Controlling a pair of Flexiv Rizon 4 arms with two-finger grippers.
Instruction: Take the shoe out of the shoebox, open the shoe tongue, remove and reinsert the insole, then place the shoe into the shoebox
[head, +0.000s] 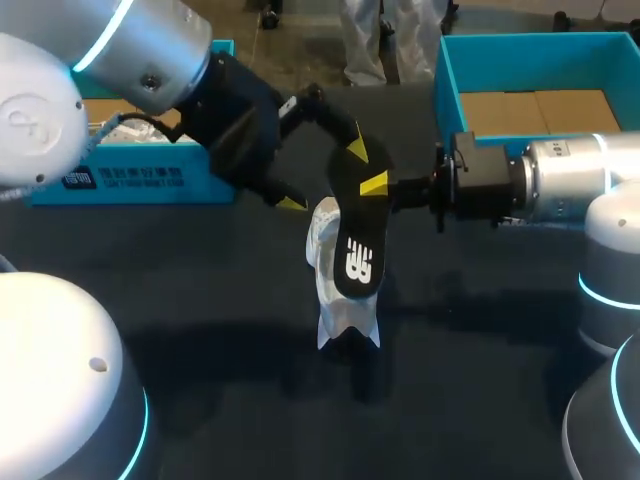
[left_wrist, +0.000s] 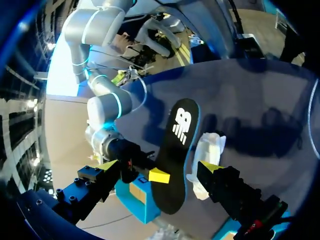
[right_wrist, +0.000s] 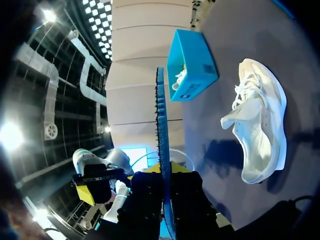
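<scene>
A black insole (head: 355, 255) with a white logo hangs above the table, heel end down. My right gripper (head: 375, 184) is shut on its upper end, and it shows edge-on between that gripper's fingers in the right wrist view (right_wrist: 161, 130). My left gripper (head: 322, 177) stands open, its yellow tips on either side of that same end without touching it; the left wrist view shows the insole (left_wrist: 177, 145) in that gap. The white shoe (head: 335, 295) lies on the dark table just behind and below the insole, and also shows in the right wrist view (right_wrist: 260, 125).
A blue shoebox (head: 130, 180) with another white shoe inside stands at the back left. A second blue box (head: 445, 90) with a cardboard floor stands at the back right. Dark table lies in front of the shoe.
</scene>
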